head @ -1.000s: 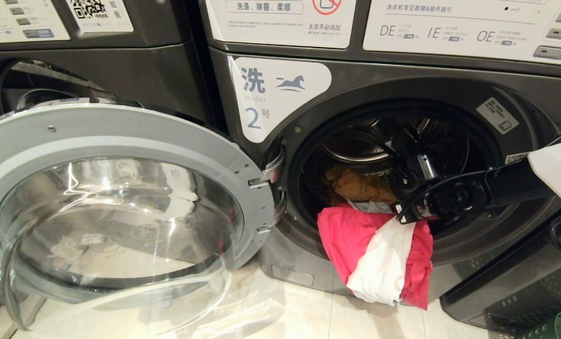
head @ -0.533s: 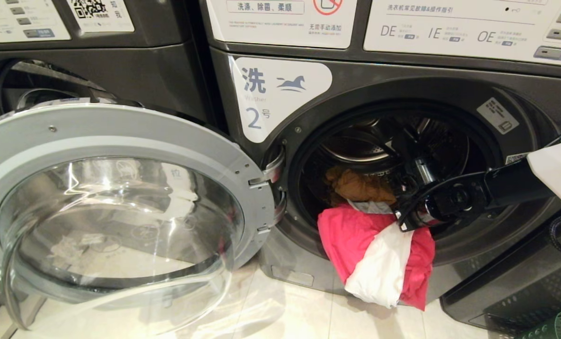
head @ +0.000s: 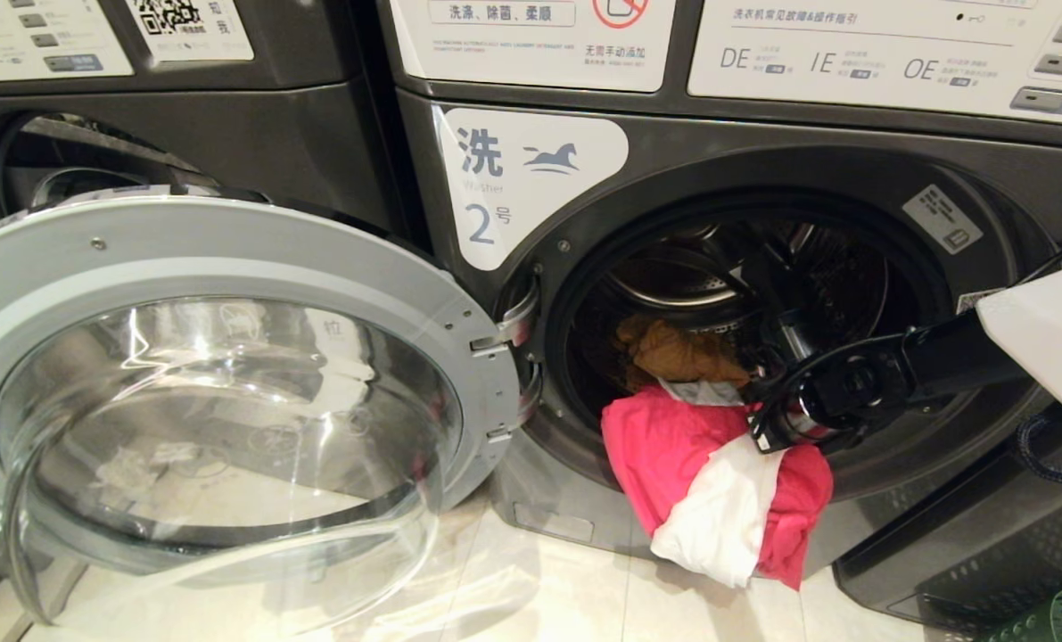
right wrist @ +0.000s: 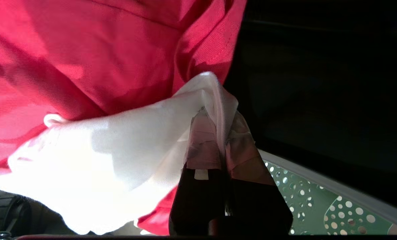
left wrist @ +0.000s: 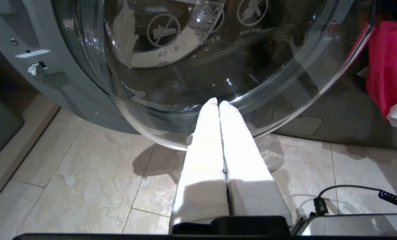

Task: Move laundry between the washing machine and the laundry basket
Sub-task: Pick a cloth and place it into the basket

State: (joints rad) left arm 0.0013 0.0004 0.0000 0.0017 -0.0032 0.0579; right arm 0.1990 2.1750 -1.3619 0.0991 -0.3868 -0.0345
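The washing machine (head: 531,178) marked 2 stands with its round door (head: 227,259) swung wide to the left. A red-pink garment (head: 664,455) and a white garment (head: 718,526) hang out over the drum's lip; a mustard garment (head: 682,352) lies inside behind them. My right gripper (head: 762,432) is at the drum mouth, shut on a fold of the white garment (right wrist: 118,150), with the red-pink cloth (right wrist: 101,50) bunched against it. The right gripper (right wrist: 220,120) pinches the cloth between its taped fingers (right wrist: 201,140). The green laundry basket (right wrist: 318,206) sits below it. My left gripper (left wrist: 218,103) is shut and empty, parked low by the door glass.
A second dark machine (head: 183,134) stands to the left, behind the open door. The door's glass bowl (left wrist: 218,50) bulges out over the beige tiled floor (head: 566,588). The basket's rim (head: 1057,620) shows at the lower right corner, beside a dark perforated bin (head: 967,553).
My right gripper has drawn slightly down and outward from the drum with the white garment, and the red-pink and white bundle hangs a little lower. The left arm has not moved.
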